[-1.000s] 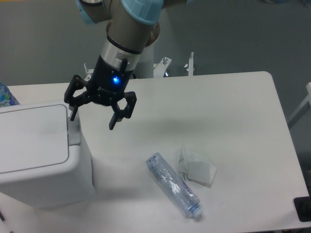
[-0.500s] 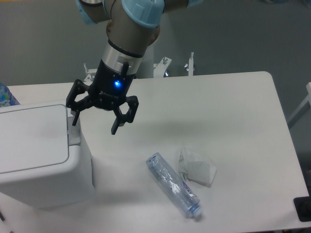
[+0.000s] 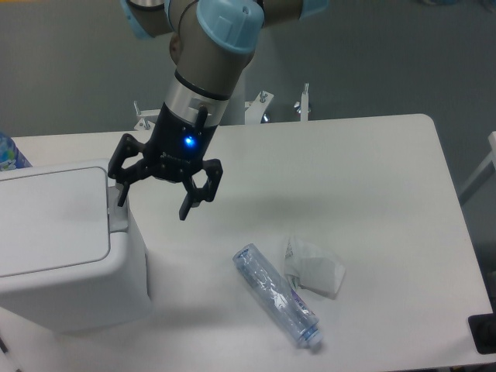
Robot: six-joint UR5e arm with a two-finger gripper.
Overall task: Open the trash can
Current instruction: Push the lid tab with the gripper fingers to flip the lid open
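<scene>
Table (image 3: 372,178) — white, rounded corners, carrying every item listed here.

Trash can (image 3: 54,256) — large boxy white bin, sitting at the table's left front, partly cut off by the left edge of the view. Its flat rectangular lid is lying closed. A small grey tab is showing at the right edge of the lid, near the top corner.

Arm — grey with pale blue joints, reaching down from the top of the view over the table's left half; a blue light is glowing on the black wrist housing.

Claw (image 3: 152,203) — black, two fingers, spreading wide and holding nothing. The left finger (image 3: 122,186) is hanging just beside the lid's right edge, right at the grey tab; whether it is touching cannot be told. The other finger is hanging over bare table, clear of the bin.

Plastic bottle (image 3: 277,295) — clear, lying on its side on the table, front centre, cap end pointing toward the front right.

Crumpled white wrapper (image 3: 314,268) — lying just beside the bottle on its right, apparently touching it.
</scene>
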